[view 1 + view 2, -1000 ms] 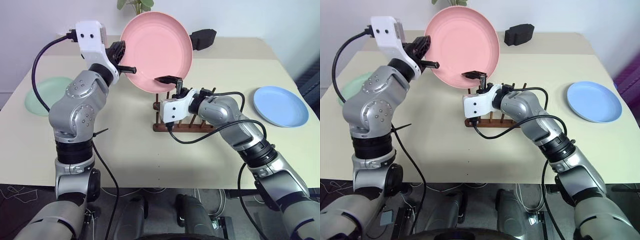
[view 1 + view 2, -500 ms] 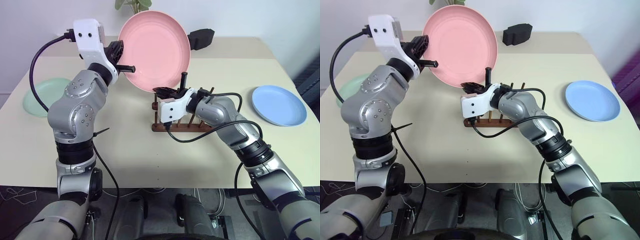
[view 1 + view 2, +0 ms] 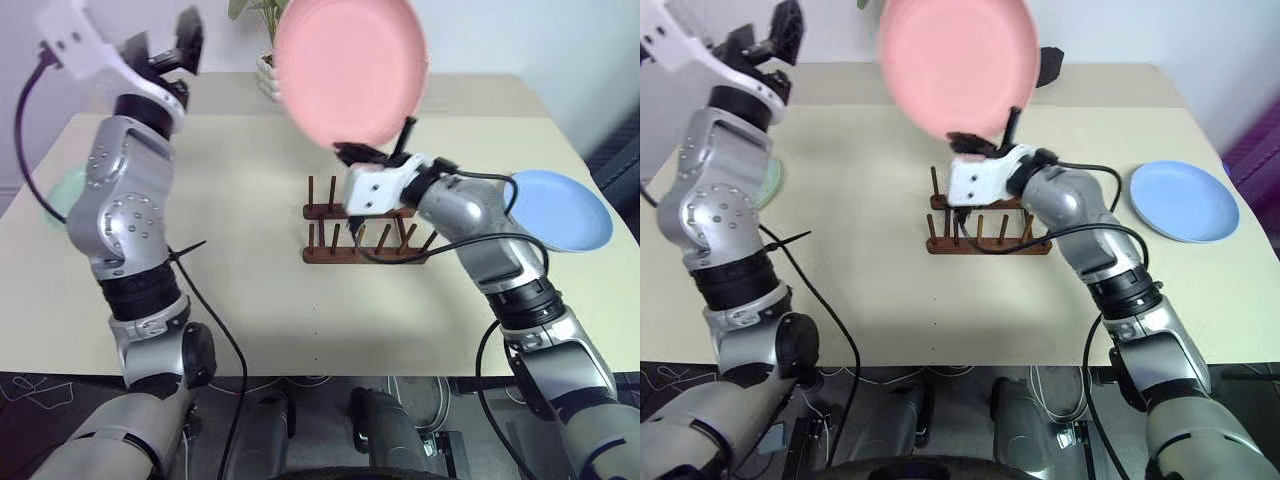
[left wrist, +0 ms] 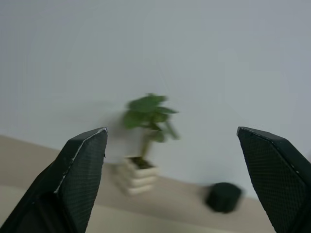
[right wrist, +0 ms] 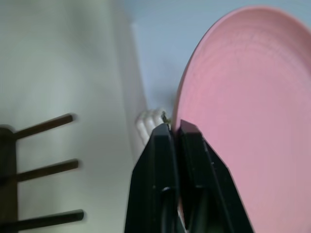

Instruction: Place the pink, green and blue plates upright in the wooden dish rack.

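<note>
The right gripper [image 3: 372, 152] clenched the pink plate's [image 3: 350, 70] rim above the wooden dish rack [image 3: 365, 232] (left gripper [image 3: 160, 45] released, spread wide).

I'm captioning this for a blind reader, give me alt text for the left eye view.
The right gripper holds the pink plate upright by its lower rim above the wooden dish rack. The left gripper is raised with fingers open; the blue plate lies flat on the table.

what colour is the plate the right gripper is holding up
Salmon pink plate, clearest in the left eye view.
</note>
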`<state>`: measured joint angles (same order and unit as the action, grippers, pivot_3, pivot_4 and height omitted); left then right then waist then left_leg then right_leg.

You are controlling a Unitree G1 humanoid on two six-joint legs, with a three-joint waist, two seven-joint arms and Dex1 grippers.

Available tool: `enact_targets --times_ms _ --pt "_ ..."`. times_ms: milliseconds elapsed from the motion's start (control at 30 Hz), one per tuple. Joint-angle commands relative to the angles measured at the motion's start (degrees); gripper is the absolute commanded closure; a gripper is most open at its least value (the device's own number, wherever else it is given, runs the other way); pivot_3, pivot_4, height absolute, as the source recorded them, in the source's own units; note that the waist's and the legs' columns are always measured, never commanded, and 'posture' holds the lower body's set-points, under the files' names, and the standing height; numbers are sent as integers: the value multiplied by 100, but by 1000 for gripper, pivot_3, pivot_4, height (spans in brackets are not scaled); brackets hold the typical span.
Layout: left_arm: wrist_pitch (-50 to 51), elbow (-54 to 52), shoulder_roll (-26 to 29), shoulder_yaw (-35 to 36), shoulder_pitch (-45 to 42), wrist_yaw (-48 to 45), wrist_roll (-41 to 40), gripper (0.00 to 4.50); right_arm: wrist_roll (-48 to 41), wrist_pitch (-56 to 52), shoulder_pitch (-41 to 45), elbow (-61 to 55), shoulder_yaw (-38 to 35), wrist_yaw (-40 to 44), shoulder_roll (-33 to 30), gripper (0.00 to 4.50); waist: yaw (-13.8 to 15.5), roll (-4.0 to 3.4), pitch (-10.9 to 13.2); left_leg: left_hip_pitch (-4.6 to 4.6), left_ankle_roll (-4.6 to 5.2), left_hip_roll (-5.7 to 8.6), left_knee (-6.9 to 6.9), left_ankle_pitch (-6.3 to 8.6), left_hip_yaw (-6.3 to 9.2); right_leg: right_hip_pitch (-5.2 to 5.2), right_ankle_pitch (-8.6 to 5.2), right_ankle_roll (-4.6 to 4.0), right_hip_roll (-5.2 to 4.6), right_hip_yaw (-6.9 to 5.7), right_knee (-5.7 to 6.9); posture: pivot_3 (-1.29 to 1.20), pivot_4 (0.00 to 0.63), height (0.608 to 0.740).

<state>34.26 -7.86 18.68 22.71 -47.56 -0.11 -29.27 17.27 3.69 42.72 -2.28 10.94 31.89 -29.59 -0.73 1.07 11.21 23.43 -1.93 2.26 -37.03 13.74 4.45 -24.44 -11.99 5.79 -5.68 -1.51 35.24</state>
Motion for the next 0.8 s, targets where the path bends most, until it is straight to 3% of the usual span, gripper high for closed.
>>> enact_targets --times_ms 33,267,500,600,800 --pt "-235 -157 383 -292 419 -894 5 49 -1530 -803 -64 -920 -938 407 88 4500 1 0 0 0 1 0 0 0 0 0 0 0 0 0 0 0 150 739" --pt "-391 -1111 881 -1064 1796 -3112 -628 49 -4844 -2970 -733 -2193 -2552 759 92 4500 15 -1 0 0 7 -9 -2 4 4 7 0 -3 -1 0 -4 0 150 739" --pt "-163 -1807 1252 -1467 2755 -4299 -1188 49 -7361 -4209 -1592 -2692 -3482 401 4 4500 -10 -11 1 -7 15 -24 1 9 1 5 -3 -35 8 5 -1 0 150 739" --pt "-66 -1947 1420 -1532 2888 -4576 -1379 49 -7932 -4412 -1898 -2718 -3663 256 -129 4500 10 -12 2 -7 16 -24 -3 8 -6 5 -3 -38 9 7 0 0 150 739" --pt "-159 -2094 1720 -2154 3016 -4848 -911 49 -8665 -4640 -2387 -2721 -3699 112 -332 4500 20 -12 2 -6 17 -22 -7 8 -15 10 -4 -42 8 11 -4 0 150 739"
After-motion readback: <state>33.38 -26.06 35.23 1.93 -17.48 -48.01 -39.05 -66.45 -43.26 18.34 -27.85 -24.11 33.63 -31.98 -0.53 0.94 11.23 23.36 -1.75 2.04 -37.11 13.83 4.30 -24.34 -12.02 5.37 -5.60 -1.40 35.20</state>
